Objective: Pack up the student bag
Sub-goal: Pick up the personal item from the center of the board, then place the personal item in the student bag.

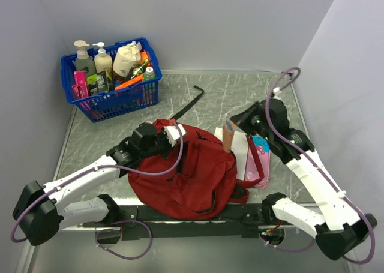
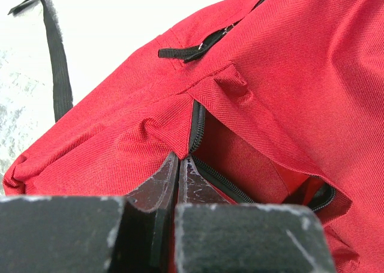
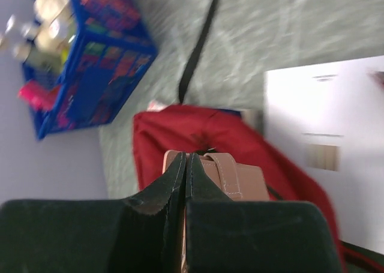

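Note:
The dark red student bag (image 1: 192, 177) lies flat in the middle of the table, with its zipper opening (image 2: 252, 171) gaping. My left gripper (image 1: 174, 133) is at the bag's top left. In the left wrist view my left gripper (image 2: 179, 159) is shut on the red fabric edge beside the zipper. My right gripper (image 1: 235, 131) is at the bag's upper right edge, shut on a tan leather case (image 1: 228, 136) that stands on end. In the right wrist view my right gripper (image 3: 185, 160) pinches the case (image 3: 240, 178), with the bag (image 3: 180, 129) just beyond it.
A blue basket (image 1: 114, 96) of bottles stands at the back left and also shows in the right wrist view (image 3: 90, 75). A black strap (image 1: 189, 102) trails from the bag toward the back. White paper (image 1: 241, 150) and a pink pouch (image 1: 258, 162) lie right of the bag.

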You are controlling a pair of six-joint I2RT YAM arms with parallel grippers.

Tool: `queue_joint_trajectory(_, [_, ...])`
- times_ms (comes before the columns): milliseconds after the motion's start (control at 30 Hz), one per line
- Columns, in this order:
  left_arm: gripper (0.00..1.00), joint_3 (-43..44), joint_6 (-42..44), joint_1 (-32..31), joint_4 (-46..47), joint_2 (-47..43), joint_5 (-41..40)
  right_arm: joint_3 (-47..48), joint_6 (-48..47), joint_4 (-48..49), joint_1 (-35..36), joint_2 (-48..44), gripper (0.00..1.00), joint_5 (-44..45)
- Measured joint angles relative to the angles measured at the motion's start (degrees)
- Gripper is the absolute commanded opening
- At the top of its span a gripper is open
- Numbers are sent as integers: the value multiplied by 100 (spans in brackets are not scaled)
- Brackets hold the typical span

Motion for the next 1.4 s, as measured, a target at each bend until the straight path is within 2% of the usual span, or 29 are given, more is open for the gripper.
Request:
queue_joint_trajectory(200, [1,-44,-210,39,101,-24,-11,-111,179,1274,372,455,0,-946])
queue_joint_trajectory(533, [1,-55,-601,363,170,-24,4,-1241,1071,4107,850,979,0,-2481])
queue_joint_trajectory(767, [1,-55,-603,400,179,-24,24,-1773,1613,5351,999,1300,0,-3025])
queue_joint_trajectory(1000, [1,-55,-595,404,173,-87,52,-2328,1746,5746,1073,1801,0,-3069])
queue_joint_trajectory(1133, [1,-55,-584,407,70,-136,103,-2623,1674,5482,1058,2004,0,-2892])
queue_joint_trajectory(1400, [1,-55,-560,409,55,-138,216,-2608,1250,5051,1047,1921,0,-2402])
